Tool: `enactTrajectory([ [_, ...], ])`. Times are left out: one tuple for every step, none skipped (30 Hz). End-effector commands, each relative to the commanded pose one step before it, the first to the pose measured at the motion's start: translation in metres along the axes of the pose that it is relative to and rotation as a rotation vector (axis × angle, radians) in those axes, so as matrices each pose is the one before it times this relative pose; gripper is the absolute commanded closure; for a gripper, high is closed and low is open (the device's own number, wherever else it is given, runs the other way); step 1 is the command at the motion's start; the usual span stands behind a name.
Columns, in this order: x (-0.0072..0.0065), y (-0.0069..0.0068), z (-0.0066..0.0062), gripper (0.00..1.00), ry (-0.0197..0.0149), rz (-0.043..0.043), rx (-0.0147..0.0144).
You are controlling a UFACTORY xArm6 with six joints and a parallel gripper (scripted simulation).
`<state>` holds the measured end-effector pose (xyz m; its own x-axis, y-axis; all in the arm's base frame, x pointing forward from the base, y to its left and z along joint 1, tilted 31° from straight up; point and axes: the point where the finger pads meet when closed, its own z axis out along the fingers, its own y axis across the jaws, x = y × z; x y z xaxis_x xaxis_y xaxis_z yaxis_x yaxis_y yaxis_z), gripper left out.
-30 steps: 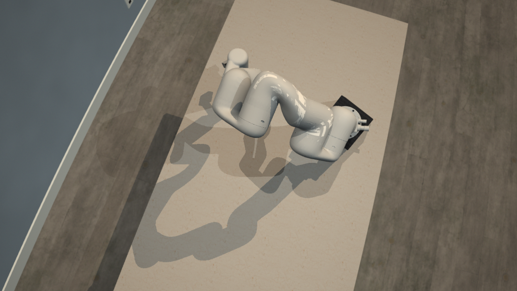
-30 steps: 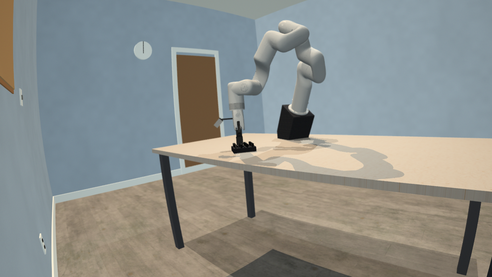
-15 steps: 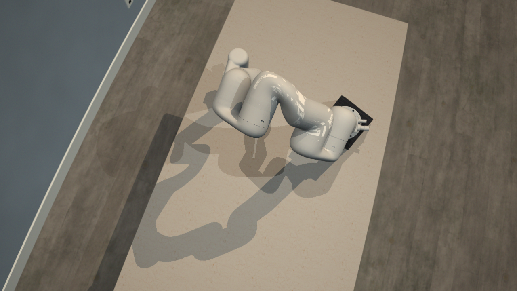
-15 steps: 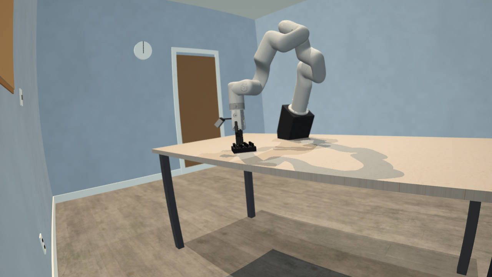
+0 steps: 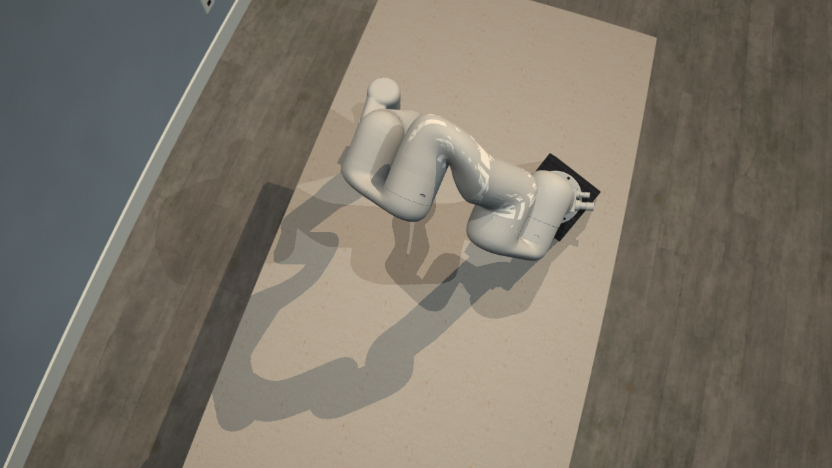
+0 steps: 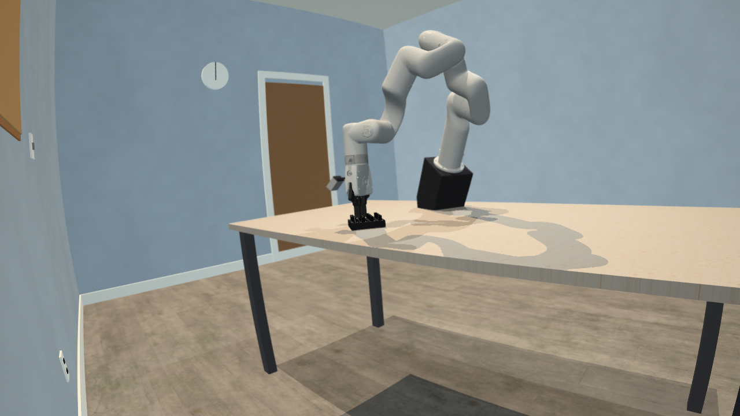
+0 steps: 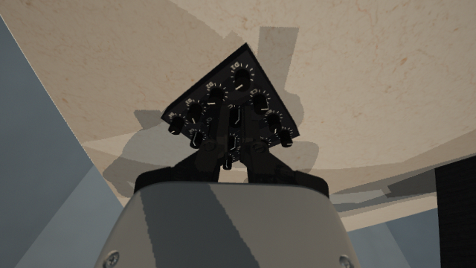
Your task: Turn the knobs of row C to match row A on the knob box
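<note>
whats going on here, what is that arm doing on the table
A white arm reaches straight down onto a small black knob box that stands near the table's corner. Its hand is shut on one knob in the second row from the box's front, which looks like C2, next to the one labelled C1. The box sits flat on the table. The other knobs are untouched.
</note>
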<state>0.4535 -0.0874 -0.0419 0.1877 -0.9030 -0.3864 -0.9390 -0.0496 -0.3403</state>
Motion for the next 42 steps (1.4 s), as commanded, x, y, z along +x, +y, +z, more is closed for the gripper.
enactTrajectory([
  [0.00059, -0.00132, -0.00101, 0.92, 0.00161, 0.06755, -0.00662],
  [0.00000, 0.00000, 0.00000, 0.92, 0.00000, 0.02701, 0.00000],
  [0.00000, 0.00000, 0.00000, 0.92, 0.00000, 0.02703, 0.00000],
  [0.00000, 0.00000, 0.00000, 0.92, 0.00000, 0.02701, 0.00000],
  [0.00000, 0.00000, 0.00000, 0.92, 0.00000, 0.02697, 0.00000],
  [0.00000, 0.00000, 0.00000, 0.92, 0.00000, 0.02688, 0.00000],
  [0.00000, 0.00000, 0.00000, 0.92, 0.00000, 0.02677, 0.00000],
  [0.00000, 0.00000, 0.00000, 0.92, 0.00000, 0.02662, 0.00000],
  [0.00000, 0.00000, 0.00000, 0.92, 0.00000, 0.02645, 0.00000],
  [0.00000, 0.00000, 0.00000, 0.92, 0.00000, 0.02624, 0.00000],
  [0.00000, 0.00000, 0.00000, 0.92, 0.00000, 0.02599, 0.00000],
  [0.00000, 0.00000, 0.00000, 0.92, 0.00000, 0.02572, 0.00000],
  [0.00000, 0.00000, 0.00000, 0.92, 0.00000, 0.02542, 0.00000],
  [0.00000, 0.00000, 0.00000, 0.92, 0.00000, 0.02509, 0.00000],
  [0.00000, 0.00000, 0.00000, 0.92, 0.00000, 0.02473, 0.00000],
  [0.00000, 0.00000, 0.00000, 0.92, 0.00000, 0.02434, 0.00000],
  [0.00000, 0.00000, 0.00000, 0.92, 0.00000, 0.00000, 0.00000],
  [0.00000, 0.00000, 0.00000, 0.92, 0.00000, 0.00000, 0.00000],
  [0.00000, 0.00000, 0.00000, 0.92, 0.00000, 0.02392, 0.00000],
  [0.00000, 0.00000, 0.00000, 0.92, 0.00000, 0.02348, 0.00000],
  [0.00000, 0.00000, 0.00000, 0.92, 0.00000, 0.02301, 0.00000],
  [0.00000, 0.00000, 0.00000, 0.92, 0.00000, 0.02251, 0.00000],
  [0.00000, 0.00000, 0.00000, 0.92, 0.00000, 0.02199, 0.00000],
  [0.00000, 0.00000, 0.00000, 0.92, 0.00000, 0.02145, 0.00000],
  [0.00000, 0.00000, 0.00000, 0.92, 0.00000, 0.02089, 0.00000],
  [0.00000, 0.00000, 0.00000, 0.92, 0.00000, 0.02030, 0.00000],
  [0.00000, 0.00000, 0.00000, 0.92, 0.00000, 0.01970, 0.00000],
  [0.00000, 0.00000, 0.00000, 0.92, 0.00000, 0.01907, 0.00000],
  [0.00000, 0.00000, 0.00000, 0.92, 0.00000, 0.01843, 0.00000],
  [0.00000, 0.00000, 0.00000, 0.92, 0.00000, 0.01778, 0.00000],
  [0.00000, 0.00000, 0.00000, 0.92, 0.00000, 0.01711, 0.00000],
  [0.00000, 0.00000, 0.00000, 0.92, 0.00000, 0.01643, 0.00000],
  [0.00000, 0.00000, 0.00000, 0.92, 0.00000, 0.01573, 0.00000],
  [0.00000, 0.00000, 0.00000, 0.92, 0.00000, 0.00000, 0.00000],
  [0.00000, 0.00000, 0.00000, 0.92, 0.00000, 0.00000, 0.00000],
  [0.00000, 0.00000, 0.00000, 0.92, 0.00000, 0.01503, 0.00000],
  [0.00000, 0.00000, 0.00000, 0.92, 0.00000, 0.01432, 0.00000],
  [0.00000, 0.00000, 0.00000, 0.92, 0.00000, 0.01360, 0.00000],
  [0.00000, 0.00000, 0.00000, 0.92, 0.00000, 0.01288, 0.00000],
  [0.00000, 0.00000, 0.00000, 0.92, 0.00000, 0.01216, 0.00000],
  [0.00000, 0.00000, 0.00000, 0.92, 0.00000, 0.01143, 0.00000],
  [0.00000, 0.00000, 0.00000, 0.92, 0.00000, 0.01071, 0.00000],
])
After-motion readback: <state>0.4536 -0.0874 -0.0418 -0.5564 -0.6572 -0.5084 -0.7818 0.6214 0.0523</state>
